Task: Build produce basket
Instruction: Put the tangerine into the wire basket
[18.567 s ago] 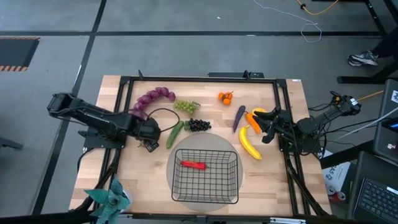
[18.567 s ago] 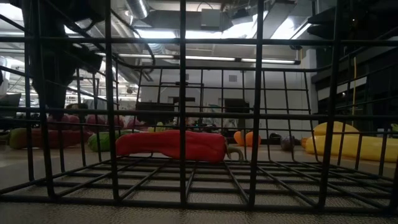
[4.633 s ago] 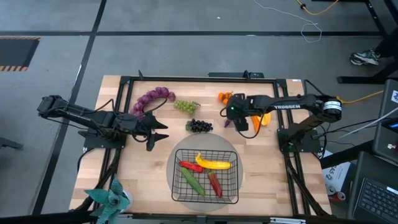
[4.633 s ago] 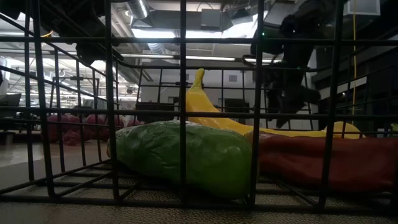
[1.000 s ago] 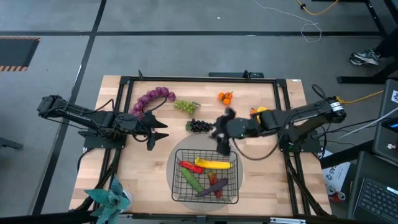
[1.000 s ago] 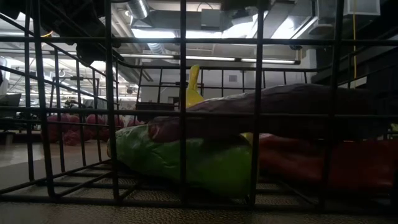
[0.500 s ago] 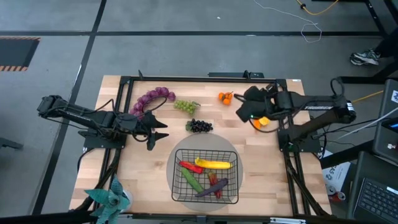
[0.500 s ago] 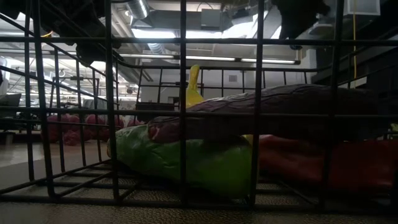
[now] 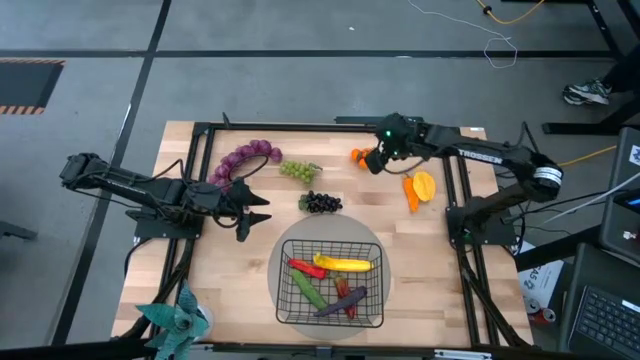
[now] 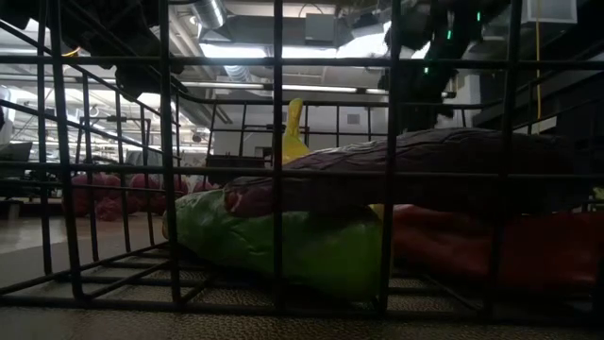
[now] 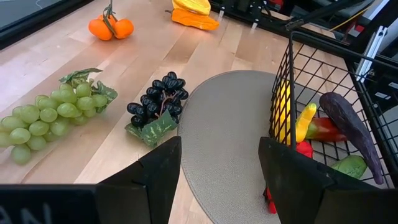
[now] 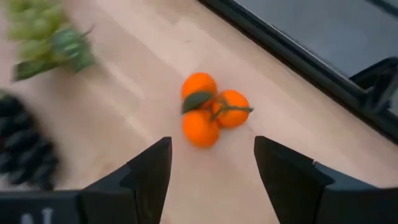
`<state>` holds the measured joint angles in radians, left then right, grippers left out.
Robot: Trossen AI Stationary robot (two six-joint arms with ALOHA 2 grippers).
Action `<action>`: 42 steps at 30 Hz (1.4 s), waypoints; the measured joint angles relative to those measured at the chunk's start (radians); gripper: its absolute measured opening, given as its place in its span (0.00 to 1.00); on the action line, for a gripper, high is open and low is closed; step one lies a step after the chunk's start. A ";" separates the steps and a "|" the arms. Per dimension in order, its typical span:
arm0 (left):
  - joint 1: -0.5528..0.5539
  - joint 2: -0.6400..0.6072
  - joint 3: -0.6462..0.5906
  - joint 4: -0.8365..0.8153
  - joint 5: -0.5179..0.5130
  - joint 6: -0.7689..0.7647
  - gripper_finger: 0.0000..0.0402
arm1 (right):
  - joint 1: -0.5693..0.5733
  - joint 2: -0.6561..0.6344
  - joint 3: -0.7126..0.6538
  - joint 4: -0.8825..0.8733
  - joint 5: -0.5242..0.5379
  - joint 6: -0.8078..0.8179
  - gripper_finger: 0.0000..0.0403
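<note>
- You see the right gripper (image 9: 377,160) at the far side of the table, just beside the orange tangerines (image 9: 361,156). In the right wrist view its fingers (image 12: 147,171) stand spread apart with nothing between them, and the tangerines (image 12: 211,110) lie on the wood ahead of the gap.
- You see the left gripper (image 9: 258,209) at the left part of the table, pointing toward the basket (image 9: 332,318). Its fingers (image 11: 163,167) are spread and hold nothing.
- The basket stands on a round grey mat (image 9: 350,229) at the near middle of the table. It holds a yellow banana (image 9: 345,264), a red chili (image 9: 303,268), a green cucumber (image 9: 311,292) and a dark eggplant (image 9: 343,303).
- In the low view the eggplant (image 10: 425,165) lies on top of the cucumber (image 10: 274,241).
- Outside the basket you find the dark grapes (image 9: 321,202) just beyond the mat, the green grapes (image 9: 299,170) farther back, and the purple onions (image 9: 243,158) to their left.
- The orange pepper (image 9: 417,189) lies on the table right of the tangerines, near the right arm.
- A teal leafy plant (image 9: 175,322) stands at the near left corner of the table.
</note>
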<state>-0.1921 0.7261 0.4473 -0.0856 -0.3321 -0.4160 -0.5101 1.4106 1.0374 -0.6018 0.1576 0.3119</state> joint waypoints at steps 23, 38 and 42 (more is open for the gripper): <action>0.000 0.000 0.000 0.000 -0.001 0.000 0.52 | -0.109 0.302 -0.148 0.475 -0.072 0.072 0.58; 0.000 0.000 0.000 -0.004 0.000 0.000 0.52 | -0.109 0.323 -0.148 0.539 -0.053 0.075 0.29; 0.000 0.000 0.000 -0.004 0.000 0.000 0.52 | -0.109 0.323 -0.148 0.539 -0.054 0.058 0.07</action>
<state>-0.1921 0.7265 0.4473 -0.0898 -0.3325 -0.4160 -0.6186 1.7336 0.8890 -0.0631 0.1040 0.3703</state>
